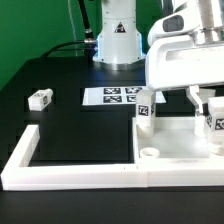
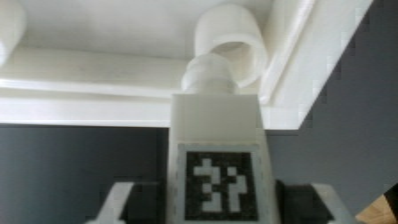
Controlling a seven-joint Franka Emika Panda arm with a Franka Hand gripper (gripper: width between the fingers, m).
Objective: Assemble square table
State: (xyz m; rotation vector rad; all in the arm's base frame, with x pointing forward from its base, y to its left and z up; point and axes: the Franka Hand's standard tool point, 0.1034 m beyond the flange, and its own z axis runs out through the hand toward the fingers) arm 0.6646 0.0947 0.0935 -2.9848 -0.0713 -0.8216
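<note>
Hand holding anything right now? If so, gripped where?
Yes: a white table leg, pinched between the fingers of the hand on either side of its tagged end. The narrower bare tip sticks out beyond the fingers.

No lettering, numerals or brand marks legible. Only coded black-and-white square tags present: several on the marker board (image 1: pixel 118 96), 2 on the lying leg (image 1: pixel 40 98), 2 on the middle leg (image 1: pixel 144 112), and tags on the leg at the exterior view's right (image 1: pixel 214 120) (image 2: pixel 219 150).
</note>
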